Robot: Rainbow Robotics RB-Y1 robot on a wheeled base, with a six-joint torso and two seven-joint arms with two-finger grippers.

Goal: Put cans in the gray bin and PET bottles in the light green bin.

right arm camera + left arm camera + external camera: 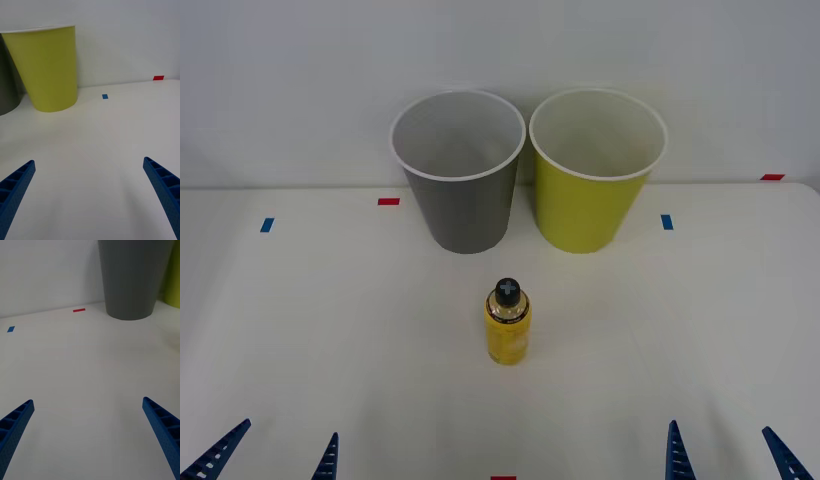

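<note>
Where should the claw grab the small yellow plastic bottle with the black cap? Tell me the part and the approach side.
Grip the small yellow plastic bottle around its straight yellow body, below the narrower gold neck. It stands upright and alone on the white table, so come in level from the robot's near side, probably with the open right claw.

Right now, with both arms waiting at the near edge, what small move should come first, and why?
Probably the right end effector, fingers open, should ease forward and inward toward the small yellow plastic bottle with the black cap. It stands upright mid-table, untouched, and belongs in the round yellow-green bin, which sits on the right beside the round dark gray bin. The left end effector can stay put.
</note>
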